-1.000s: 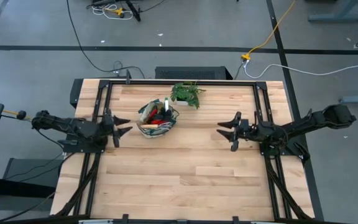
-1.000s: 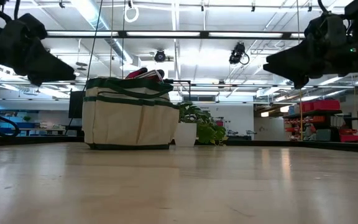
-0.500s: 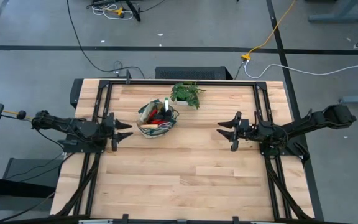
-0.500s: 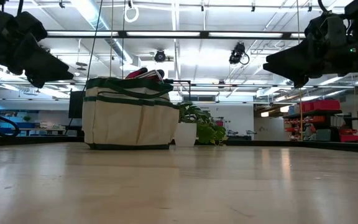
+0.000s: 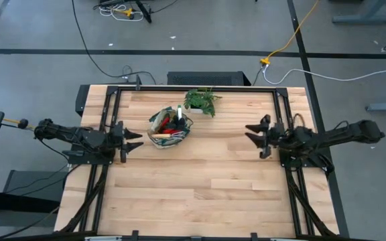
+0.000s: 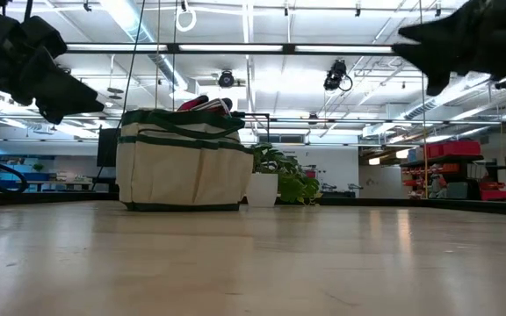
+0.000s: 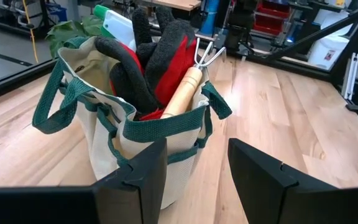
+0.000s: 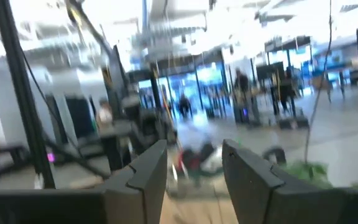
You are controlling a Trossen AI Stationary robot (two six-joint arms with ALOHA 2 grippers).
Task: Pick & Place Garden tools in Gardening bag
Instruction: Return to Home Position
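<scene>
Gardening bag [image 5: 169, 127] on the worktop [image 5: 200, 187] holds gloves [image 7: 166, 62], hand rake [image 7: 182, 90] and spray bottle [image 7: 120, 25]; left gripper [image 5: 138, 138] near it, right gripper [image 5: 248, 132] well apart, both spread.

A worktop [image 5: 200, 181] of light wooden planks is shown, bordered at the back and along both sides by a black frame [image 5: 153, 88]. Two things are set directly on it, both in the back half. The gardening bag [image 5: 169, 128] is stood upright on its flat base, toward the left arm's side of the middle. The potted plant [image 5: 202, 102] is placed just beside the bag, nearer the back edge and the middle. Whether the two touch cannot be told.
</scene>
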